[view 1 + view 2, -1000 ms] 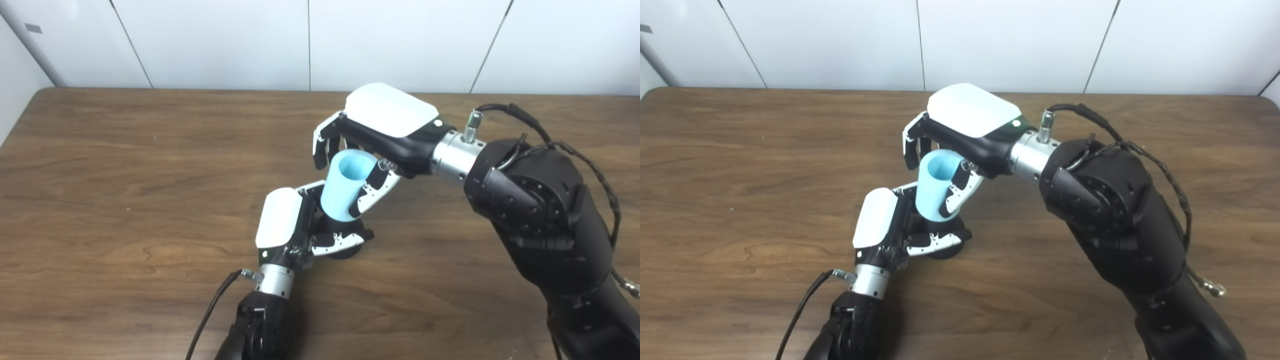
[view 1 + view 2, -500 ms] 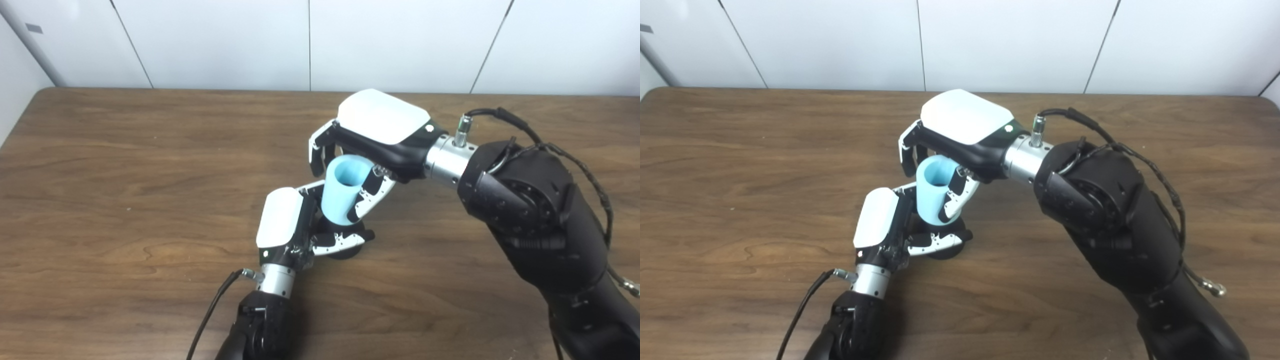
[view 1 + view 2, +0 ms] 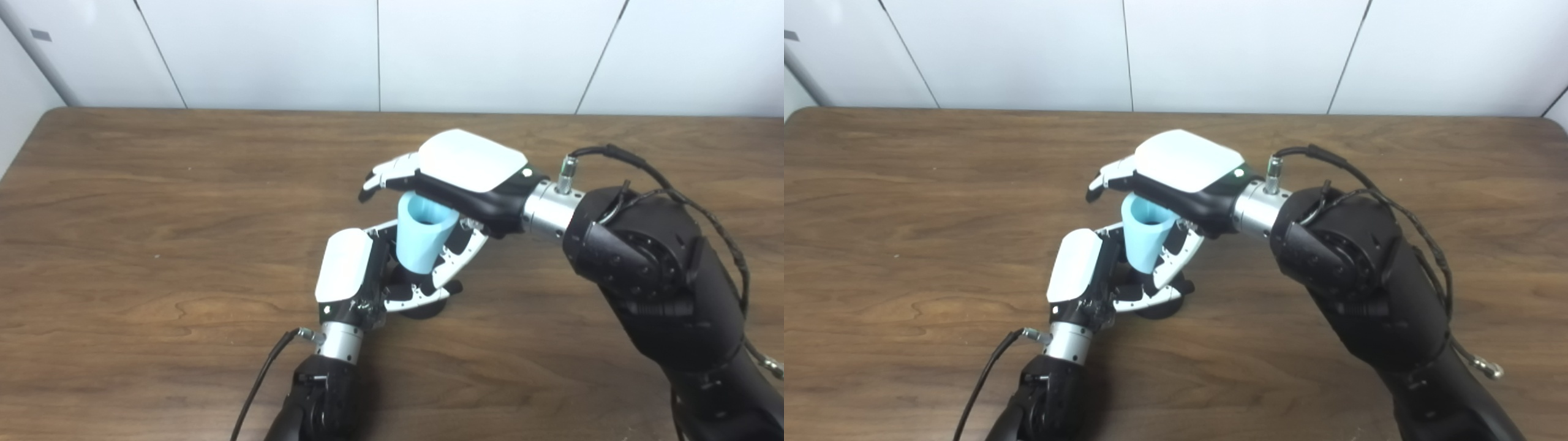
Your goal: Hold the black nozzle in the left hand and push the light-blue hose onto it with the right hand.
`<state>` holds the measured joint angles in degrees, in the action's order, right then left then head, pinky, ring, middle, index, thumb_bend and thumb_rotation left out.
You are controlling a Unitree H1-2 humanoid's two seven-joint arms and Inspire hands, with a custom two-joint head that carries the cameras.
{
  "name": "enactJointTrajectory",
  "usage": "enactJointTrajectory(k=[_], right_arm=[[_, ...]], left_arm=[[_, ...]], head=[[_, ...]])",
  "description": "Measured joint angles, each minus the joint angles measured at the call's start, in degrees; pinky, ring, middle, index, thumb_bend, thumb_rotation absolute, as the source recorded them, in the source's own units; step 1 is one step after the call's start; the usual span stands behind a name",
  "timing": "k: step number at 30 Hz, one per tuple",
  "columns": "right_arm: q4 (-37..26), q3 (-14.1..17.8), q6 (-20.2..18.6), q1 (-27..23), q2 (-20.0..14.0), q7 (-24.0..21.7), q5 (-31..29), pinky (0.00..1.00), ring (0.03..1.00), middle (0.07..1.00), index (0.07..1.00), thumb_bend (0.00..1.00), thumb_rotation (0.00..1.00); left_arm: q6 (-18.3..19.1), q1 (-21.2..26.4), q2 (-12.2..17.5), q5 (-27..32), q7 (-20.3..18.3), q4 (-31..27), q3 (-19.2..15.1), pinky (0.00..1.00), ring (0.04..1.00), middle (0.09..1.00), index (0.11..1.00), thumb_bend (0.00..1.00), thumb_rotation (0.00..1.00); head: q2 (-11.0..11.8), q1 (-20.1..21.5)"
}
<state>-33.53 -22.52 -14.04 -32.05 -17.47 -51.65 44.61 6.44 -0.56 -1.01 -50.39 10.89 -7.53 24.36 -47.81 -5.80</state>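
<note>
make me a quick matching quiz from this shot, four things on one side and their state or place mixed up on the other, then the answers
Things:
1. left robot hand
2. right robot hand
3. light-blue hose
4. table

States or places:
A. upright, its lower end at the black nozzle
B. brown wood grain, under everything
C. over the hose's open top, fingers stretched out flat
D. low, wrapped around the nozzle

Pairs: 1-D, 2-C, 3-A, 4-B

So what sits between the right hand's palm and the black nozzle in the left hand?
Only the light-blue hose: its open top under the right hand, its lower end meeting the black nozzle held by the left hand, in both views.
</note>
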Motion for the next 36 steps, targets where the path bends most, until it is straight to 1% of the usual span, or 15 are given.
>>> enactJointTrajectory(k=[2, 5, 7, 8, 9, 11, 15, 19, 23, 25, 27, 29, 32, 34, 36], right_arm=[[0.0, 0.2, 0.2, 0.0, 0.1, 0.2, 0.4, 0.67, 0.85, 0.858, 0.808, 0.96, 0.38], [0.0, 0.7, 1.0, 0.0, 0.0, 0.4, 0.6, 0.68, 0.834, 0.843, 0.807, 0.94, 0.4], [-0.3, 1.3, 1.1, 0.0, -0.2, 0.5, 0.6, 0.68, 0.83, 0.84, 0.81, 0.89, 0.43], [-0.6, 1.8, 1.1, 0.0, -0.3, 0.5, 0.6, 0.68, 0.827, 0.838, 0.809, 0.86, 0.45], [-1.1, 2.1, 1.1, 0.0, -0.5, 0.5, 0.6, 0.68, 0.827, 0.837, 0.809, 0.85, 0.46], [-2.4, 3.2, 1.2, 0.1, -0.7, 0.9, 0.1, 0.68, 0.825, 0.829, 0.81, 0.78, 0.51], [-3.9, 5.9, 1.4, 0.9, -1.0, 2.9, -1.7, 0.69, 0.827, 0.834, 0.817, 0.71, 0.55], [-4.7, 7.5, 2.3, 2.5, -1.7, 3.8, -3.1, 0.7, 0.82, 0.838, 0.822, 0.7, 0.59], [-7.9, 9.3, 2.1, 3.5, -3.3, 3.8, -4.6, 0.73, 0.836, 0.847, 0.835, 0.68, 0.62], [-9.4, 10.5, 1.7, 4.1, -3.5, 3.9, -5.2, 0.74, 0.841, 0.849, 0.843, 0.67, 0.64], [-10.7, 11.2, 2.0, 5.5, -3.6, 4.5, -5.7, 0.74, 0.841, 0.846, 0.842, 0.65, 0.64], [-11.4, 11.5, 2.6, 7.4, -3.6, 4.8, -6.2, 0.75, 0.847, 0.841, 0.837, 0.65, 0.64], [-11.9, 11.9, 3.2, 10.0, -3.6, 5.6, -6.9, 0.76, 0.862, 0.857, 0.831, 0.64, 0.64], [-12.1, 12.2, 3.7, 11.4, -3.6, 6.4, -7.1, 0.77, 0.872, 0.872, 0.838, 0.64, 0.65], [-12.5, 12.2, 4.6, 12.5, -3.6, 6.8, -6.8, 0.8, 0.894, 0.893, 0.854, 0.64, 0.67]], left_arm=[[0.0, 0.0, 0.0, 0.0, 0.0, 0.0, 0.0, 0.39, 0.422, 0.409, 0.49, 0.52, 0.0], [0.0, 0.0, 0.0, 0.0, 0.0, 0.0, 0.0, 0.44, 0.468, 0.436, 0.493, 0.52, 0.0], [0.0, 0.0, 0.0, 0.0, 0.0, 0.0, 0.1, 0.47, 0.487, 0.462, 0.489, 0.52, 0.0], [0.0, 0.0, 0.0, 0.0, -0.1, 0.0, 0.1, 0.47, 0.49, 0.473, 0.488, 0.52, 0.0], [0.0, 0.0, 0.0, 0.0, -0.1, 0.0, 0.1, 0.47, 0.492, 0.477, 0.487, 0.52, 0.0], [0.1, 0.0, 0.0, 0.0, -0.2, 0.0, 0.1, 0.46, 0.48, 0.461, 0.489, 0.52, 0.0], [0.1, 0.1, 0.0, 0.0, -0.2, 0.0, 0.1, 0.47, 0.491, 0.473, 0.487, 0.52, 0.0], [0.1, 0.1, 0.0, 0.1, -0.3, 0.0, 0.1, 0.48, 0.498, 0.487, 0.485, 0.52, 0.0], [0.1, 0.1, 0.1, 0.2, -0.4, 0.0, 0.0, 0.48, 0.508, 0.489, 0.485, 0.52, 0.0], [0.1, 0.1, 0.1, 0.3, -0.4, 0.0, 0.0, 0.49, 0.516, 0.495, 0.483, 0.52, 0.0], [0.1, 0.1, 0.1, 0.4, -0.5, 0.0, 0.0, 0.49, 0.52, 0.499, 0.482, 0.52, 0.0], [0.1, 0.1, 0.2, 0.4, -0.5, 0.0, -0.1, 0.49, 0.516, 0.492, 0.484, 0.52, 0.0], [0.1, 0.1, 0.2, 0.5, -0.5, 0.0, -0.2, 0.49, 0.516, 0.49, 0.484, 0.52, 0.0], [0.1, 0.1, 0.2, 0.5, -0.5, 0.1, -0.3, 0.5, 0.523, 0.502, 0.48, 0.52, 0.0], [0.1, 0.1, 0.2, 0.8, -0.5, 0.1, -0.3, 0.5, 0.53, 0.512, 0.476, 0.52, 0.0]], head=[[0.0, 0.0], [0.0, 0.0], [0.1, 0.1], [0.1, 0.1], [0.1, 0.1], [0.1, 0.1], [0.1, 0.1], [0.3, 0.0], [0.3, -0.2], [0.4, -0.2], [0.4, -0.2], [0.4, -0.3], [0.4, -0.4], [0.4, -0.4], [0.6, -0.2]])
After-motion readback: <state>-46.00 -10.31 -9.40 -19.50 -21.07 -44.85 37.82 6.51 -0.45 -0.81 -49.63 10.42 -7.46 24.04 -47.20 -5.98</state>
